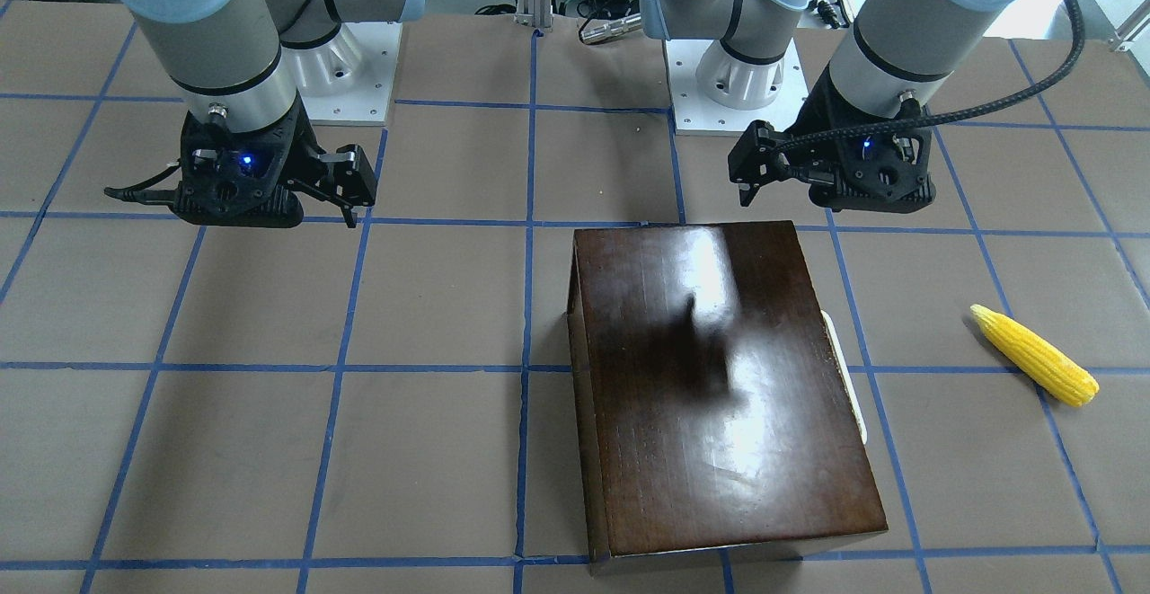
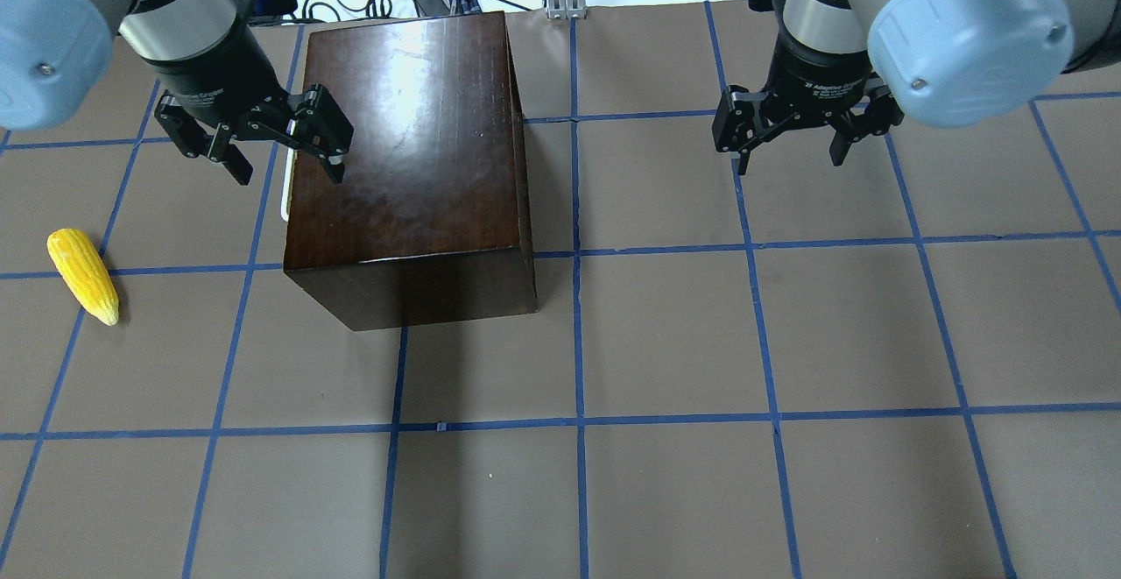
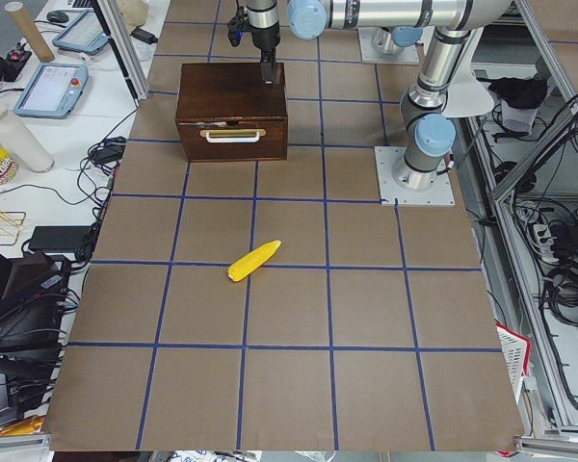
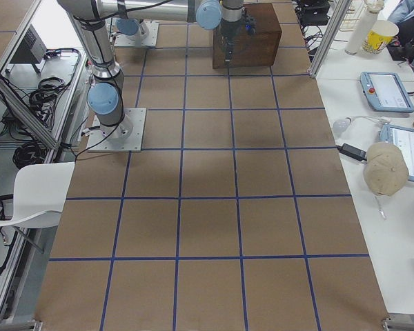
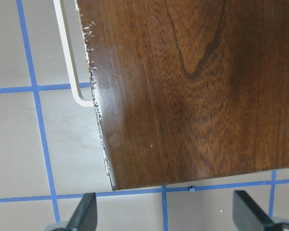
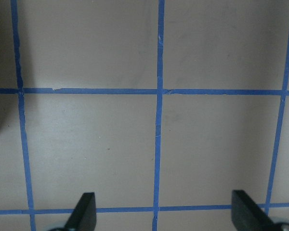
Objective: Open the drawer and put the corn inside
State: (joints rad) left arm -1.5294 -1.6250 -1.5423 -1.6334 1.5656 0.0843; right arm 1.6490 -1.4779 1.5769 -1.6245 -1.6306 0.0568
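Shows the drawer (image 3: 231, 146) shut, its dark front panel flush in the glossy brown box (image 2: 412, 141) and its whitish handle (image 1: 845, 378) facing the robot's left. Holds the left hand (image 2: 285, 167) above the handle-side edge of the box, fingers spread wide, nothing between them and nothing touched; from the left wrist view, looks straight down on the box's top corner and one bend of the handle. Holds the right hand (image 2: 788, 155) over bare worktop (image 2: 858, 334) on the box's other side, well apart from it, fingers likewise apart and gripping nothing; from the right wrist view, sees only brown surface and blue tape lines (image 2: 579, 342). Has the corn (image 2: 83, 274) lying flat on the worktop at the robot's left, on the handle side and well apart from the box, beside a tape line, tapered tip toward the robot, outside the drawer and clear of both hands.
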